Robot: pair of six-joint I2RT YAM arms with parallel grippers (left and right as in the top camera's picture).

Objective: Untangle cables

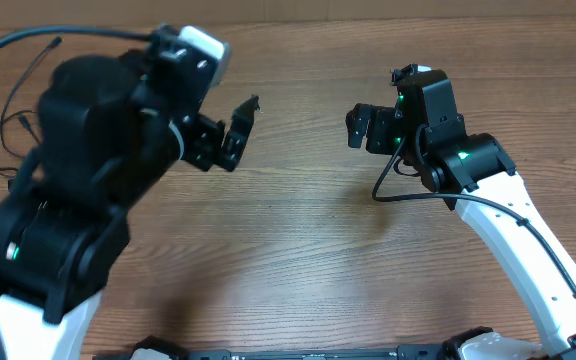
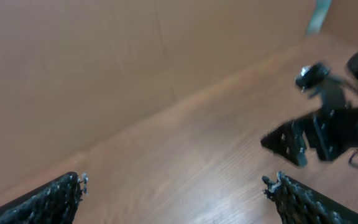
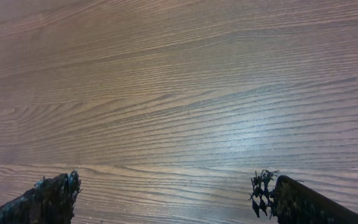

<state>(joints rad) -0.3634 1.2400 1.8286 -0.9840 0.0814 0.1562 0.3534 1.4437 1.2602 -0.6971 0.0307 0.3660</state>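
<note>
Wood-grain tabletop (image 1: pixel 298 260) fills pretty much all three views, with a plain brown wall (image 2: pixel 73 68) behind it in the left wrist view.

Starting at the far left edge of the overhead frame, a few thin dark strands that look like the cables (image 1: pixel 8 128) peek out, mostly hidden behind the bulky left arm (image 1: pixel 78 190). It's impossible to tell how knotted they are from here.

Moving right, the left gripper (image 1: pixel 240 130) hangs over bare wood left of centre with its jaws spread wide and nothing between them. Its own camera shows table and wall between the two fingers (image 2: pixel 48 202), and the right gripper off to the right.

Right of centre, the right gripper (image 1: pixel 354 128) faces it, also gaping wide and empty. Its wrist view is nothing but wood grain.

Both grippers are well apart from the cables, so the untangling looks barely started. The smart move is probably to swing the left arm over to that left edge and keep the jaws wide until they straddle one loose strand rather than the clump. Then the right gripper can come in and grab a second strand to pull against. Tugging hard would likely just tighten any knot.
</note>
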